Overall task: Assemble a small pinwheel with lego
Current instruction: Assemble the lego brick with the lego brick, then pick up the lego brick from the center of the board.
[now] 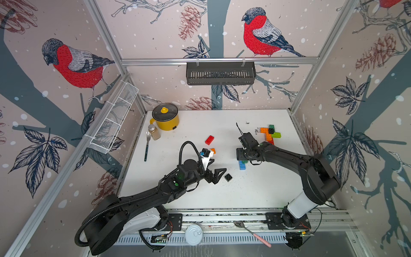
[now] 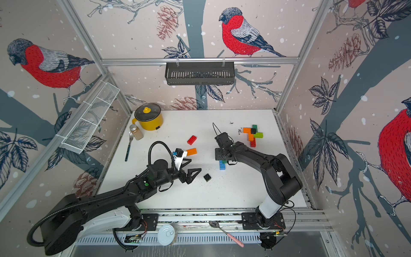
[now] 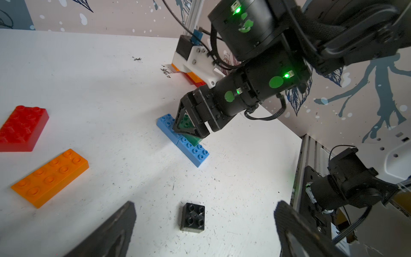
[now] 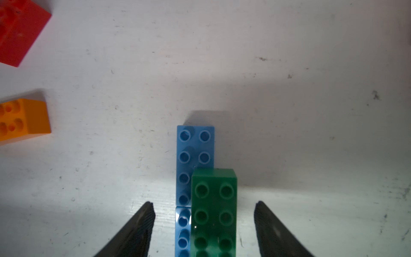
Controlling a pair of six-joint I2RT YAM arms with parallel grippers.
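The dark green brick [image 4: 213, 213] lies lengthwise on two blue bricks [image 4: 195, 151] laid end to end, right of the middle of the surface [image 1: 255, 189]. It bridges their seam and sits shifted sideways, so it covers one row of their studs and overhangs along one long side. The right fingers [image 4: 142, 222] stand spread on either side of it, bare surface showing between each tip and the brick, gripping nothing. Whether it is pressed fully home I cannot tell. These bricks look hard, light and stiff, with glossy walls that would likely slip under a shallow pinch; the two long sides seem the best hold, with any push coming straight down over the studs. The left fingers [image 3: 115, 229] are spread wide too and empty, a black square brick [image 3: 193, 218] lying just ahead of them, nearer than the blue pair
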